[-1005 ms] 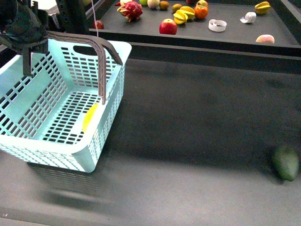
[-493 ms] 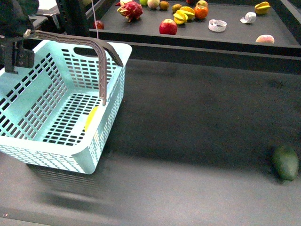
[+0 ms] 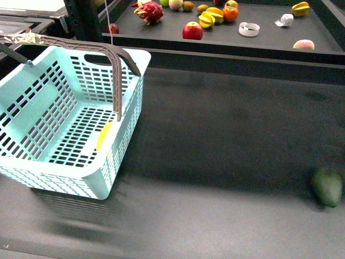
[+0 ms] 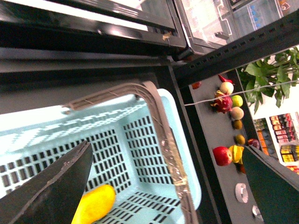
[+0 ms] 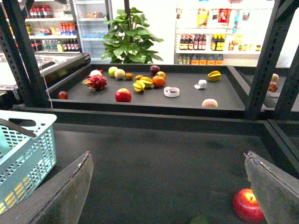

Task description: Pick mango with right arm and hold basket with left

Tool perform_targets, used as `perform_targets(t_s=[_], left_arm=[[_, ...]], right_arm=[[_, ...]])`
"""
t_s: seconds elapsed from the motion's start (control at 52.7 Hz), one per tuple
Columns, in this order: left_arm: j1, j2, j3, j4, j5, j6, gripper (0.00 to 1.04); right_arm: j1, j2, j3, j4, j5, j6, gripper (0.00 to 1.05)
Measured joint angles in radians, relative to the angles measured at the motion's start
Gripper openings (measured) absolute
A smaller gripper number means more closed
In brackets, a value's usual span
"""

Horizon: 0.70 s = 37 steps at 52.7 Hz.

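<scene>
The turquoise basket (image 3: 64,129) stands at the left of the dark table with one brown-grey handle (image 3: 108,56) raised. The yellow mango (image 3: 103,135) lies on its slotted floor by the right wall. In the left wrist view the basket (image 4: 140,154) and the mango (image 4: 96,205) lie below my open left gripper (image 4: 173,186), which hangs above the basket and touches nothing. My right gripper (image 5: 170,186) is open and empty above the bare table; the basket's corner (image 5: 28,154) shows at the side of that view. Neither gripper shows in the front view.
A dark green oval fruit (image 3: 328,186) lies at the table's right front. A red apple (image 5: 247,205) lies near the right gripper. The raised back shelf (image 3: 269,38) carries a dragon fruit (image 3: 150,12), a red apple (image 3: 192,31), star fruits and other fruit.
My left arm, which was at the basket's far left rim, has risen out of the front view. The basket and the mango have barely shifted.
</scene>
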<state>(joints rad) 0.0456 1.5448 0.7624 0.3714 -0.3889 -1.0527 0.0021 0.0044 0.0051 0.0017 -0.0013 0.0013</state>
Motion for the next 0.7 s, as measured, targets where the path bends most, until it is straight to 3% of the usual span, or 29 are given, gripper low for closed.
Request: perform_targets(t_s=[0.209,0.228,0.322,0.379,0.512,0.702], left_arm=[[0.081,-0.167,-0.092,-0.044,-0.004,0.060,0.99],[0.089,-0.165,-0.101,-0.016,0.038,0.089,0.97],[0.111,-0.160,-0.248,0.355,0.404,0.444,0.80],[0.101,-0.182,-0.324,0.491,0.507,0.643,0.69],[0.075,-0.284,-0.425,0.553,0.510,0.930,0.45],[0.043,-0.403,-0.544,0.540,0.475,1.021,0.10]], right_arm=[[0.000,0.000,0.000,0.000,0.000,0.000,0.97],[0.000,0.000,0.000,0.000,0.000,0.000,0.97],[0.000,0.000,0.000,0.000,0.001,0.000,0.97],[0.000,0.000,0.000,0.000,0.000,0.000,0.97],[0.000,0.000,0.000,0.000,0.000,0.000,0.97],[0.000,0.000,0.000,0.000,0.000,0.000,0.97]])
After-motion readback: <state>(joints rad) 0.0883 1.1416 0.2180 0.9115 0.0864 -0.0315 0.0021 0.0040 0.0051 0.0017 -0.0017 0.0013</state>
